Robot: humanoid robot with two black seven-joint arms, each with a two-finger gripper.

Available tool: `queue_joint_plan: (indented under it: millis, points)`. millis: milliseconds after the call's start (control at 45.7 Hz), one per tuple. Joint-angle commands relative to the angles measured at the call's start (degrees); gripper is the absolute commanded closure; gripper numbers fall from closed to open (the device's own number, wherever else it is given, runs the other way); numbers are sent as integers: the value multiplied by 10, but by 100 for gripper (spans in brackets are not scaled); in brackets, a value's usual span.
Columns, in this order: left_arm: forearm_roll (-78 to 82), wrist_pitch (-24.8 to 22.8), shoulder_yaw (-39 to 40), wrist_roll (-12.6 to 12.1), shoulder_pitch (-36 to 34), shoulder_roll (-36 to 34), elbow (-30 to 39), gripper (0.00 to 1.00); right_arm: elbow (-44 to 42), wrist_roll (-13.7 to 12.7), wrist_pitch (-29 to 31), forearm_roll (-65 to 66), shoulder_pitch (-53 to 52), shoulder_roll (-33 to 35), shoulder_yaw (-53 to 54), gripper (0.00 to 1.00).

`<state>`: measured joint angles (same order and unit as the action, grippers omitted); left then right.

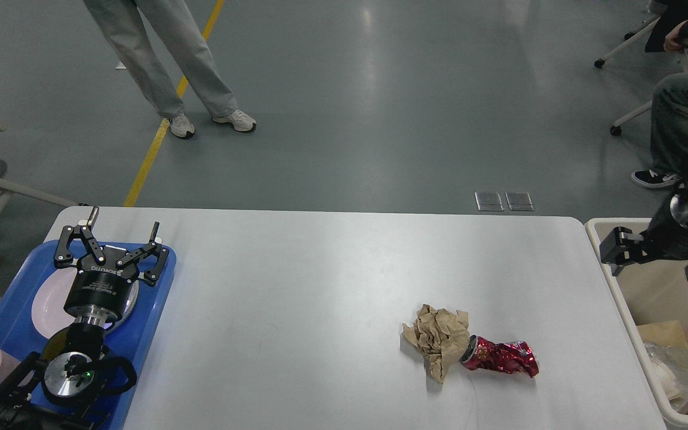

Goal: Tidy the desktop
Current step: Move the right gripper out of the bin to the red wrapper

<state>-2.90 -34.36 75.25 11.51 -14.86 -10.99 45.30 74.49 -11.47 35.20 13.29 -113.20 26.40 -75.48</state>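
Two pieces of litter remained near the desk's (320, 269) near right corner.
Left gripper (114, 239) jaws spread over the tray (15, 316); right gripper (616, 251) jaws indistinct above the bin (624, 310). Advised: take paper ball (436, 340) first, then can (499, 357).

white, matte desktop (296, 280) with rounded corners lies flat, its near edge seemingly cut off.

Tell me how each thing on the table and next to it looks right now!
Left gripper: fingers spread open, holding nothing, above the blue tray.
Right gripper: over the bin's edge, too dark to tell open or shut.
Paper ball: brown, crumpled, touching the can.
Can: red, crushed, lying on its side.
Desktop: white, trash on it.
Bin: open top, trash inside.
Blue tray: holds a plate.
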Motion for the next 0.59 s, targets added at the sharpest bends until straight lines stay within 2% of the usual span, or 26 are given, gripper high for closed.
queue_joint_plan:
  millis: [0, 175, 263, 350, 569]
  points:
    - [0, 0, 0, 0, 0, 0, 0, 4, 91, 0, 43, 0, -118, -22, -2, 0]
    - [0, 0, 1, 0, 0, 0, 0, 4, 208, 0, 29, -3, -229, -32, 28, 0]
    - [0, 0, 1, 0, 0, 0, 0, 4, 243, 0, -11, -8, -250, -60, 36, 4]
    - [0, 1, 1, 0, 0, 0, 0, 4, 254, 0, -50, -34, -251, -71, 38, 2]
    - [0, 1, 1, 0, 0, 0, 0, 4, 248, 1, -59, -41, -236, -84, 38, 0]
